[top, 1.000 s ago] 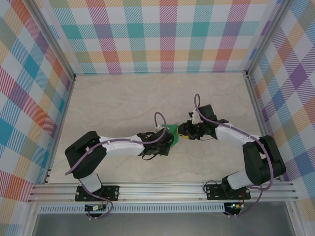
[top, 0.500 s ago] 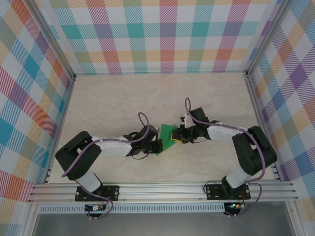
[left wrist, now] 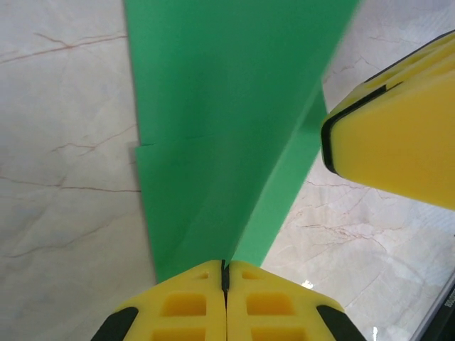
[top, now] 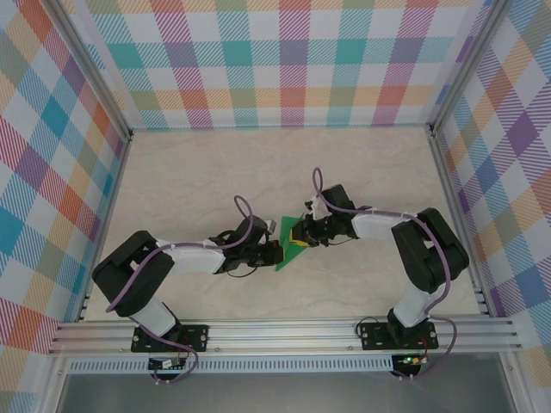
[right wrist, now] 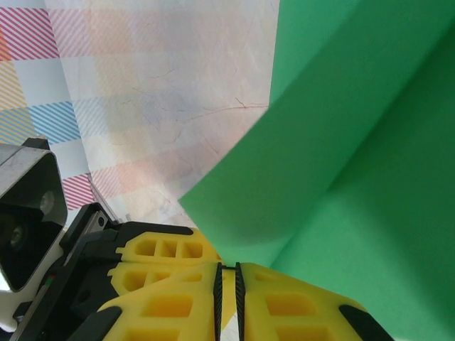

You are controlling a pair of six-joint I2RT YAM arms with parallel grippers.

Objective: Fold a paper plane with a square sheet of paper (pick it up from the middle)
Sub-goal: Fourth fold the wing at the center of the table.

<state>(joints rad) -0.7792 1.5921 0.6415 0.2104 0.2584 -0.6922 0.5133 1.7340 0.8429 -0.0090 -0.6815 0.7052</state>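
Mid-fold: the green paper sheet (top: 291,245), creased lengthwise, is held between both arms just below the centre of the top view. The left pincer (left wrist: 225,273) is clenched on one end. The right pincer (right wrist: 227,280) has its jaws almost together where the crease runs in, seemingly pinching it. Next, I judge, a flap needs laying over and pressing flat on the surface (top: 198,181).

From above, the green sheet (top: 289,228) was too small for us to read its creases, and the left gripper (top: 277,252) and right gripper (top: 303,235) hid its ends. In both wrist views we saw it cut off at the edges.
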